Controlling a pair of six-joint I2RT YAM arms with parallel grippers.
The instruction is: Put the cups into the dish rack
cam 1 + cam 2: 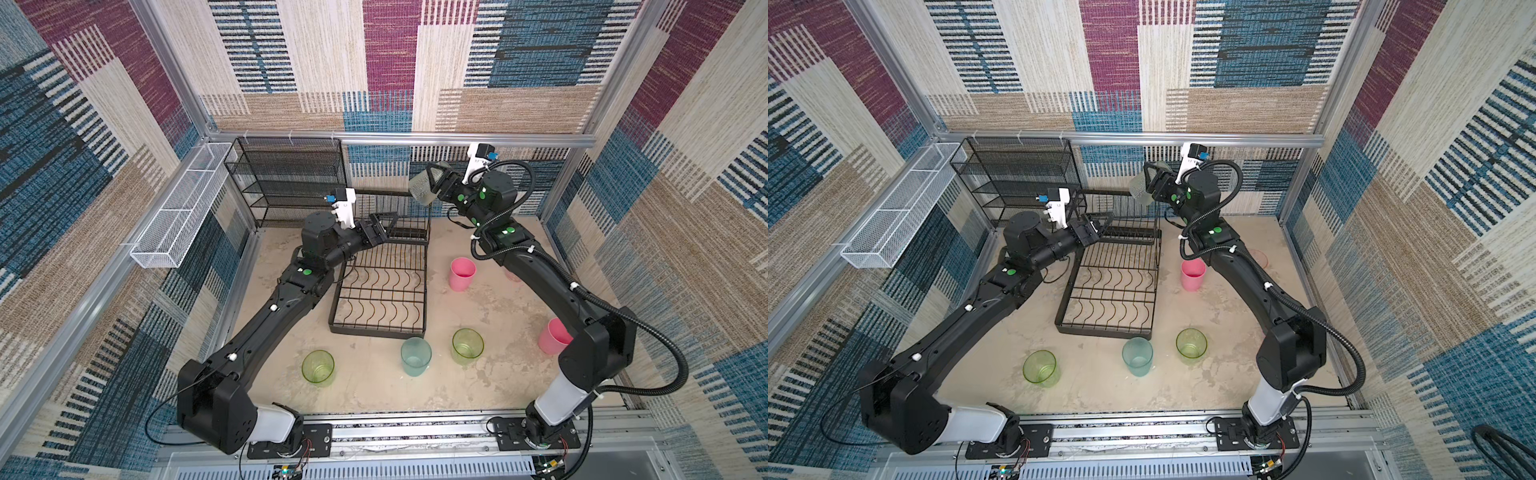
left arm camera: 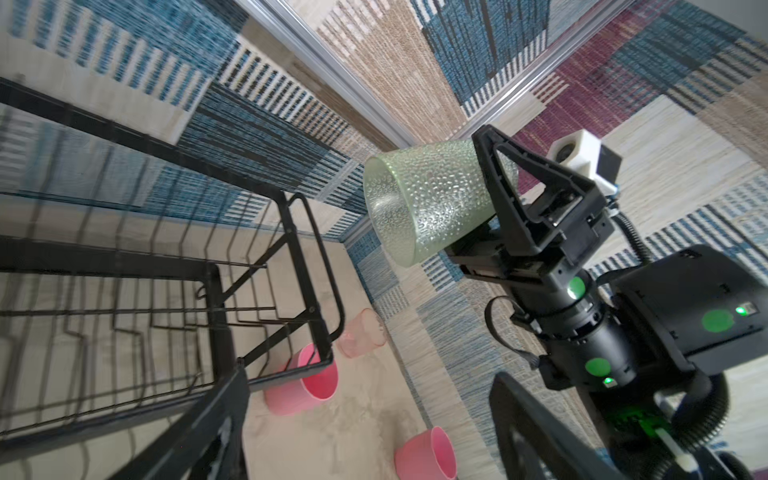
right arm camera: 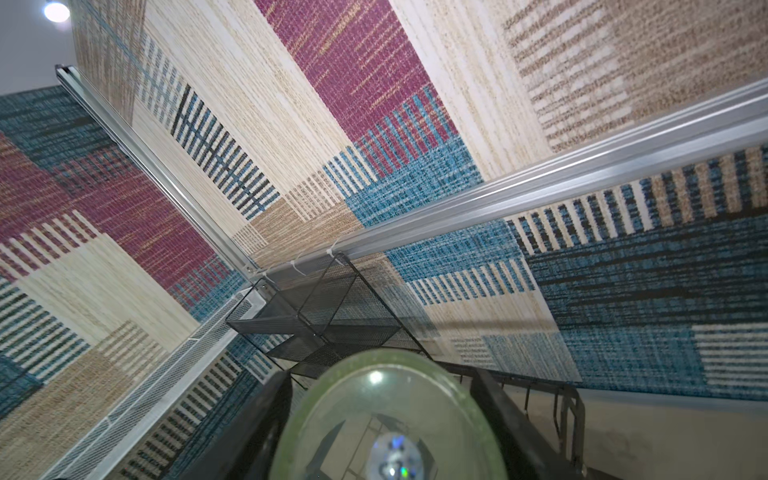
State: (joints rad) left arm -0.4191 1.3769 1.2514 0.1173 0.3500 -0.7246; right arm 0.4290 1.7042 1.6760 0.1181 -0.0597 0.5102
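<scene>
Right end effector (image 1: 433, 183), upper centre, pinches dimpled green cup (image 1: 420, 189) near its stiffer base; cup likely light, slippery. Left end effector (image 1: 377, 230) spread, empty.

Robot test cell, laboratory type. Aluminium frame (image 1: 399, 139); patterned textile wall panels (image 1: 390, 50); left arm (image 1: 266, 316), right arm (image 1: 557, 286) bolted to base rail (image 1: 415, 432); stained counter (image 1: 374, 386) carrying a dish rack (image 1: 376, 329).

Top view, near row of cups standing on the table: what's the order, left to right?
green cup → teal cup → second green cup → pink cup, half hidden by the right arm.
</scene>
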